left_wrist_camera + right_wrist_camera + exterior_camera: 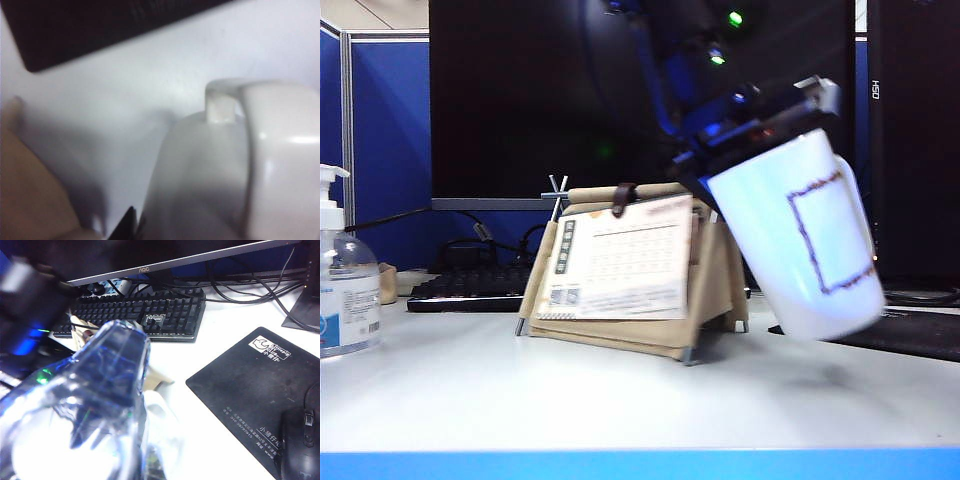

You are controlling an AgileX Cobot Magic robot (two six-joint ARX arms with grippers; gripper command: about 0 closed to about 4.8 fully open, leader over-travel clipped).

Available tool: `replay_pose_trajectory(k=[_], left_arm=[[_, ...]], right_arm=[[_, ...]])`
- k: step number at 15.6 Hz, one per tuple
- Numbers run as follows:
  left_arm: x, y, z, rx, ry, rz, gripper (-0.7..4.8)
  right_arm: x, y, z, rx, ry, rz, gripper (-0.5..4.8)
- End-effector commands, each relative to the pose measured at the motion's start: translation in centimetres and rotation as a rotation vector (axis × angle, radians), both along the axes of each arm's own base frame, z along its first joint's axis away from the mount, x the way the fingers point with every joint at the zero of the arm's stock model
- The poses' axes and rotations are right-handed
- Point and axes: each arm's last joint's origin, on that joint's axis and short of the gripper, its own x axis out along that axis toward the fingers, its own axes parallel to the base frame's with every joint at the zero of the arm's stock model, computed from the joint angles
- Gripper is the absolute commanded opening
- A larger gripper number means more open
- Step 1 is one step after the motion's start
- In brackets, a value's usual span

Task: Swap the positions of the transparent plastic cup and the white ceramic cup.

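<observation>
The left end effector (775, 125) is pinching the white ceramic cup (800, 235), tilted above the bench's right side; the right end effector (75, 440) is pinching the transparent plastic cup (100, 405) aloft.

- white ceramic cup (798, 240): glazed, glossy, smooth; highlights on its handle (220, 102)
- transparent plastic cup (107, 390): clear plastic, shiny, faceted
- tabletop (570, 395): white, smooth, slight sheen
- desk calendar (620, 262): matt paper sheets on a tan, cloth-like stand with thin metal legs
- mouse pad (250, 390): black, matt, fine-grained
- pump bottle (345, 285): clear glossy plastic, paper label
- keyboard (150, 315): black matt plastic
</observation>
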Motion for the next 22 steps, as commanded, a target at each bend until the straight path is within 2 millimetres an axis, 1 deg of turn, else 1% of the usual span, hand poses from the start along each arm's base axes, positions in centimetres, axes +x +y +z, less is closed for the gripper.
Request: replay_pose_trajectory(k=[1,2,3,5,6,11,15,22], left_arm=[[-0.2,-1.6,0.4,0.032,0.026,-0.066,-0.06],[-0.4,-2.4,0.8,0.024,0.015,-0.082,-0.06],[-0.4,-2.7,1.2,0.009,0.004,-0.085,-0.06],[-0.8,-3.1,1.3,-0.007,-0.002,-0.100,-0.06],[-1.2,-3.6,0.9,0.004,0.004,-0.125,-0.06],[-2.7,-5.1,0.0,0.018,-0.005,-0.179,-0.06],[-2.0,-5.5,-2.3,0.086,-0.017,-0.170,-0.06],[-1.8,-5.6,-2.3,0.101,-0.069,-0.166,-0.06]], right_arm=[[-0.1,0.0,0.4,0.003,-0.027,0.002,-0.06],[-0.1,0.0,0.3,0.001,-0.020,0.001,-0.06],[-0.1,0.0,0.2,0.000,-0.014,0.002,-0.06],[-0.2,0.0,0.1,-0.008,-0.002,-0.001,-0.06],[-0.2,0.0,0.1,-0.008,-0.003,0.000,-0.06],[-0.2,0.0,0.1,-0.019,-0.002,0.004,-0.06],[-0.3,-0.1,-0.1,-0.030,0.019,0.007,-0.06],[-0.3,-0.1,-0.1,-0.032,0.017,0.009,-0.06]])
